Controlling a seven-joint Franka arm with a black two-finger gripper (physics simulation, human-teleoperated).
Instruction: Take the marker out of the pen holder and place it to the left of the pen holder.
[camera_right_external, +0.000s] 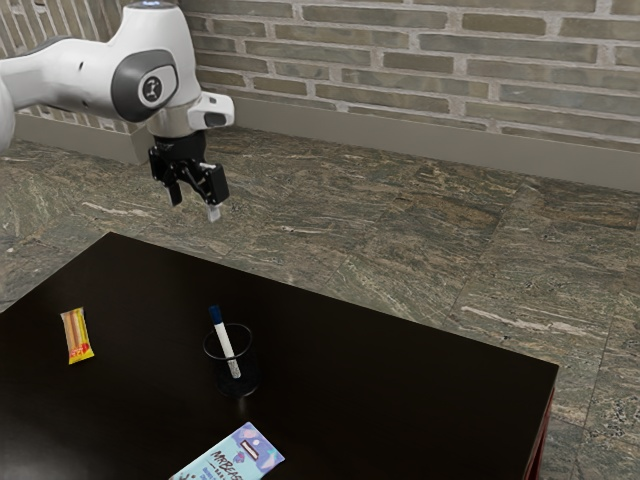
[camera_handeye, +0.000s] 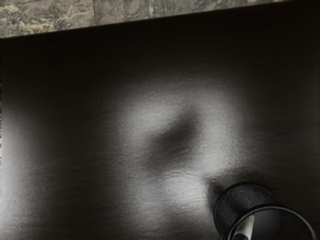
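Item, one white marker (camera_right_external: 232, 361) with dark blue cap: standing aslant in the black pen holder (camera_right_external: 250, 375), cap up, above the rim. Item, one tool (camera_right_external: 195, 208): fingers spread, nothing between them, raised and well apart from the marker. Done: nothing we can credit. Left: reach, grip, lift clear, lay down left of the holder, release. Tabletop (camera_right_external: 370, 390), dark: we see bare room between the holder and the far long edge, and more toward the corner at the exterior view's right. Taking left by the arm's own facing, we judge the far-edge side the resting place, with margin to keep from that edge. Also listed: a snack packet (camera_right_external: 77, 337), toward the exterior view's left edge of the tabletop; a chocolate bar (camera_right_external: 232, 458), on the holder's near side. We judge neither obstructs a straight lift.
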